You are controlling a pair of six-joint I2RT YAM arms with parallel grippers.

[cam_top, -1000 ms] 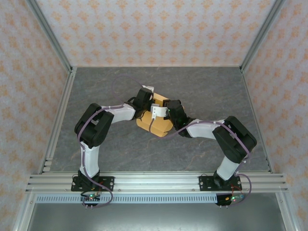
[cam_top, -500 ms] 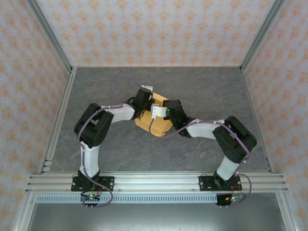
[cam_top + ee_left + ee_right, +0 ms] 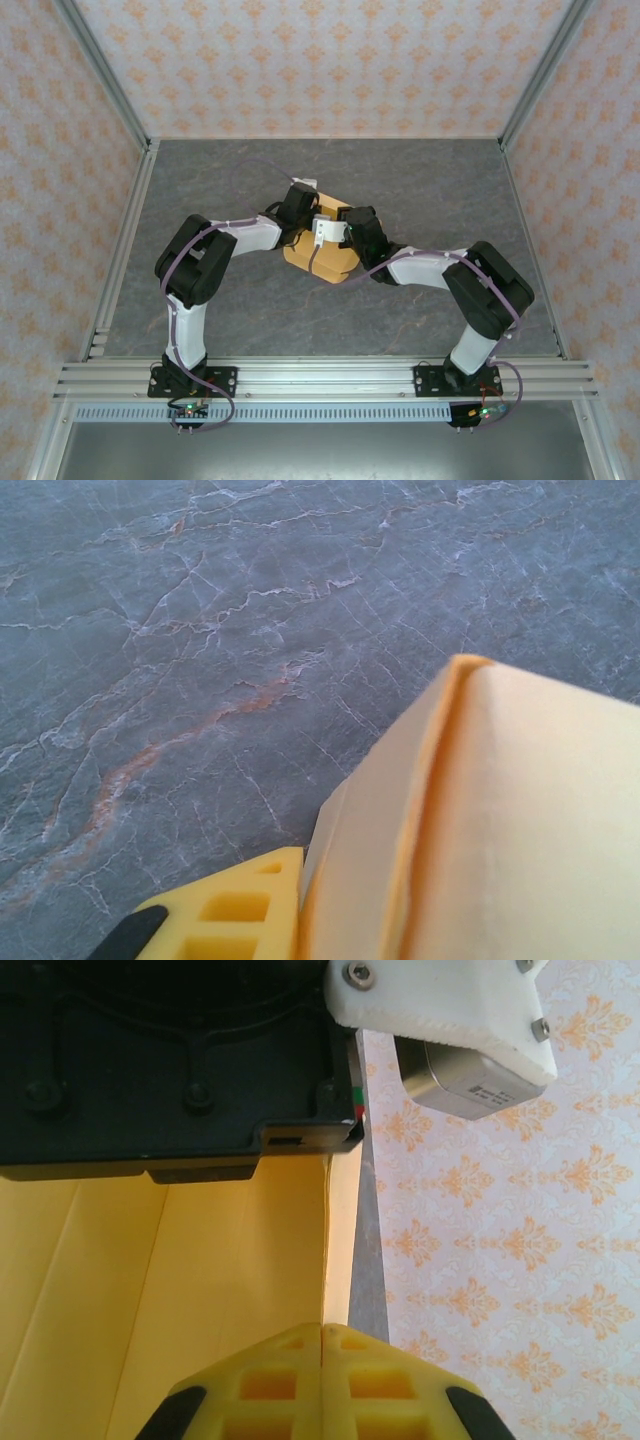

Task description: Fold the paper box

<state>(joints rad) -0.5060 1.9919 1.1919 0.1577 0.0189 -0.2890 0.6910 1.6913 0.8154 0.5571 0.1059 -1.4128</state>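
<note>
- Okay, top view: your paper box (image 3: 322,255) sits at centre frame on the grey marbled table (image 3: 430,190). It is orange-yellow and already raised into a blocky shape.
- Both arms bend inward and meet over it. Your left gripper (image 3: 303,212) is at the box's upper left edge and your right gripper (image 3: 340,236) is over its upper right part, with the wrists just beside each other.
- The fingers are buried under the wrists here, so you can't read them from this view.
- Patterned wall (image 3: 320,60) runs across the top and down both sides of the frame.
- Left wrist view: the box takes the lower right as a pale card panel. A darker orange fold runs from mid frame down to the bottom edge.
- One yellow ribbed finger (image 3: 235,915) sits at bottom left, touching the card's side. The other finger is hidden behind the card, so you cannot tell how wide this gripper stands or whether it has the card clamped.
- The table surface covers the upper left.
- Right wrist view: two yellow fingers (image 3: 270,1380) at bottom centre are pressed flat together with no gap.
- A thin card edge runs straight down from mid frame into the seam between them, so they are pinched on the box's wall.
- Yellow card with crease lines covers the left and centre. On the right is a thin strip of table, then wall.
- The left arm's black wrist housing (image 3: 160,1060) spans the top, with a white camera mount (image 3: 440,1000) at upper right.
</note>
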